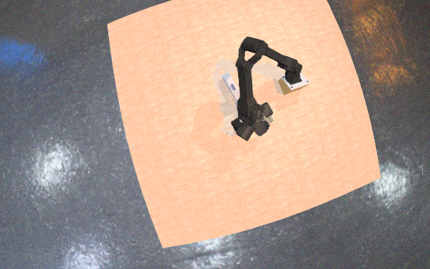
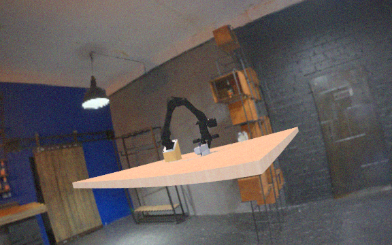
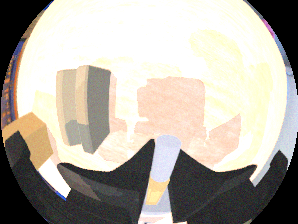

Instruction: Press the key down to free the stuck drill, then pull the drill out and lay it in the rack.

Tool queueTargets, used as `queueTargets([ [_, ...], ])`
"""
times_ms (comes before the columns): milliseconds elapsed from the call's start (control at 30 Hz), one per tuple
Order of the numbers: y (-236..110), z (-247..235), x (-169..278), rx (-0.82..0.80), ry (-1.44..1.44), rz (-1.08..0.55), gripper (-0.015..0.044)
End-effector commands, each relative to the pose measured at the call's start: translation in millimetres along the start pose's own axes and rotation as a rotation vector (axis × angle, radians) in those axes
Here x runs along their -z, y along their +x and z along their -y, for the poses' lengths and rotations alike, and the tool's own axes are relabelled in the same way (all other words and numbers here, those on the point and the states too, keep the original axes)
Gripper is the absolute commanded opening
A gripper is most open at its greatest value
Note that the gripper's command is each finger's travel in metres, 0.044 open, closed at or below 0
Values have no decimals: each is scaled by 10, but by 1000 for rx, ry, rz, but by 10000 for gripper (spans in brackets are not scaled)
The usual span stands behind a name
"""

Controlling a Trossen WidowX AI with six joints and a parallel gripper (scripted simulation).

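Wrist view shows the tool clamped on the pale drill, low over the surface beside the grey block. Judged step: extraction. Pull straight along the drill's axis, avoid twisting, then carry it to the rack.

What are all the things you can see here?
table: one, pale orange wood, middle of the room
pale flat piece: one, white with a dark mark, on the table beside the arm
tan block: one, white plate on top, under the arm's base
slim part, likely the drill: one, pale blue and tan, between the gripper's fingers
lamp: one, dark shade, hanging from the ceiling
crate shelves: one stack, orange-brown, by the brick wall
arm: one, black
gripper: one, black, shut on the slim part
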State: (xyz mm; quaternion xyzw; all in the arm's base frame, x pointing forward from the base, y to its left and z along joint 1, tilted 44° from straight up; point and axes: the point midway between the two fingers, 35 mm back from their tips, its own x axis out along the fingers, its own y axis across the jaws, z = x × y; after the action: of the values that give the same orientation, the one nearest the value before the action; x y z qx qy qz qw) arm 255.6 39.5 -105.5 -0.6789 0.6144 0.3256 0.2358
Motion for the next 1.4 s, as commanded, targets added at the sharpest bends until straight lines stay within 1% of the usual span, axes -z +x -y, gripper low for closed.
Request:
queueTargets([
  [0, -18, 5, 2, 3, 5, 1, 0],
  [700, -24, 7, -2, 3, 5, 1, 0],
  [1367, -28, 3, -255, 4, 5, 3, 0],
])
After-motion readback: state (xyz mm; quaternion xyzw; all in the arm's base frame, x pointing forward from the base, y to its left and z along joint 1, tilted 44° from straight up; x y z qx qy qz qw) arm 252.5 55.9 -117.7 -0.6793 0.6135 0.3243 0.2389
